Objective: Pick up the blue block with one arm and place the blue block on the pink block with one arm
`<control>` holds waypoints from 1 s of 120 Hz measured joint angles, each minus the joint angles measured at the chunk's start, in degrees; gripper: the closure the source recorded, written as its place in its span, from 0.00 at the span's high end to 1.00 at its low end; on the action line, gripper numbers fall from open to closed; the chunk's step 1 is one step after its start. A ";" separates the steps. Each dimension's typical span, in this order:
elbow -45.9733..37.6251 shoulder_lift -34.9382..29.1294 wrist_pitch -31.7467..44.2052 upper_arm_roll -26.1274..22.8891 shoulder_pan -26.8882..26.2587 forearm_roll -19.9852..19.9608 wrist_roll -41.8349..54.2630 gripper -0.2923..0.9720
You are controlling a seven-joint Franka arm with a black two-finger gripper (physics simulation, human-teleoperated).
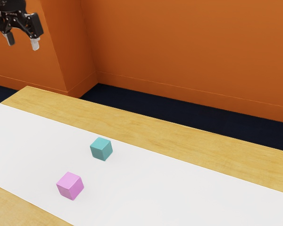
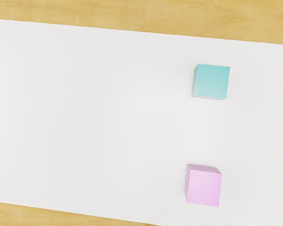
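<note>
The far block (image 1: 101, 149) sits behind the near block (image 1: 70, 185) — both on the mat (image 1: 179, 188)

A teal-blue cube block (image 1: 101, 149), a pale pink cube block (image 1: 70, 185), a white strip (image 1: 179, 188) across the light wooden tabletop (image 1: 179, 136), plain orange walls (image 1: 188, 42).

Bright, soft, even light falls from overhead in both views. The white sheet (image 1: 188, 188) on the table (image 1: 179, 136) is almost glaring and nearly featureless. On the blue block (image 1: 101, 149) and pink block (image 1: 70, 185), the top face at 12 o'clock is paler than the sides. Shadows at their bases are very faint. The orange wall (image 1: 188, 42) is evenly lit.
</note>
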 joint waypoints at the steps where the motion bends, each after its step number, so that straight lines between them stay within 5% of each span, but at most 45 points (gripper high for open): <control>1: -0.05 0.19 0.07 0.02 -0.18 0.01 0.03 0.77; 20: -0.40 0.75 1.28 0.04 -4.13 1.56 0.49 0.77; 32: -7.31 -4.94 3.10 -0.11 -7.38 2.26 0.73 0.77; 53: -19.98 -14.07 7.05 -8.28 3.62 3.34 0.72 0.77; 78: -34.51 -19.20 13.69 -8.99 5.40 3.37 -1.04 0.77; 120: -51.10 -18.88 30.64 -7.63 6.57 3.27 -4.63 0.77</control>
